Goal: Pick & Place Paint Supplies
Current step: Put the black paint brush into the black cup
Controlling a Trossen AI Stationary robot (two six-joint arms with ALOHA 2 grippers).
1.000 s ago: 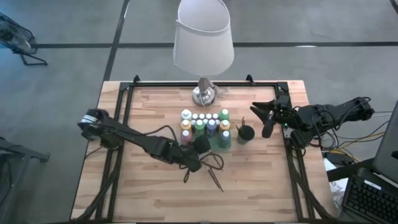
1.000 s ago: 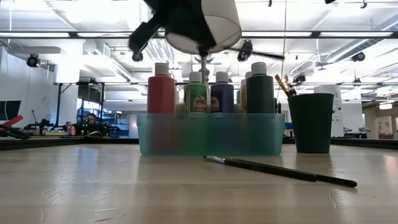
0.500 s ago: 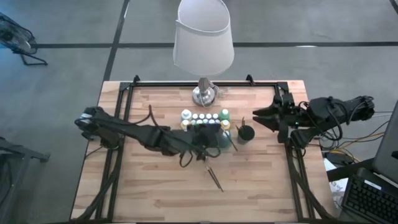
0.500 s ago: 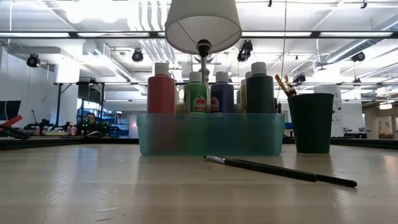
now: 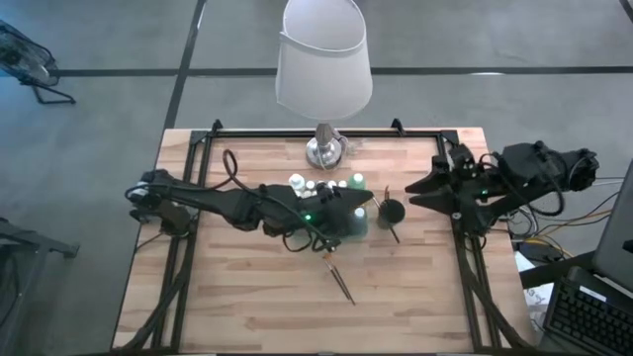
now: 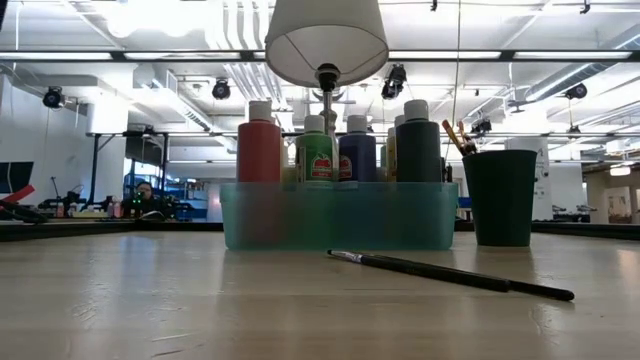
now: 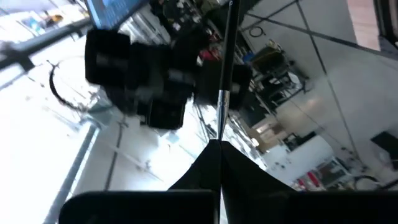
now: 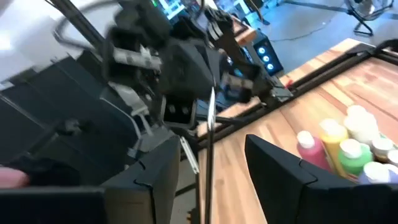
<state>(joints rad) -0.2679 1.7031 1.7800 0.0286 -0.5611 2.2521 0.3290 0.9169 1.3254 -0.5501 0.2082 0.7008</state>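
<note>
**Mia:** Where is the left gripper (image 5: 368,203)?

**Ben:** It reaches across the table, over the bottle tray (image 5: 358,233), close to the dark cup (image 5: 393,211).

**Mia:** Are its jaws together?

**Ben:** Yes. In the left wrist view they are pinched tight on a thin brush (image 7: 224,74). The brush sticks straight out from the tips and points at the other arm.

**Mia:** And the right gripper (image 5: 415,188)?

**Ben:** It sits at the right side of the table, just beside the cup, facing the left gripper. Its jaws are apart.

**Mia:** Where is the thin brush then?

**Ben:** In the right wrist view it runs down the gap between the two right fingers (image 8: 283,171). I cannot see it touch either one.

**Mia:** What about the paint bottles (image 6: 259,150)?

**Ben:** They stand upright in the tray, white caps on top. More brush tips poke out of the cup next to it.

**Mia:** Is there anything else?

**Ben:** Two other brushes lie flat on the wood in front of the tray, apart from both grippers. The lamp (image 5: 323,59) stands at the back edge
</note>
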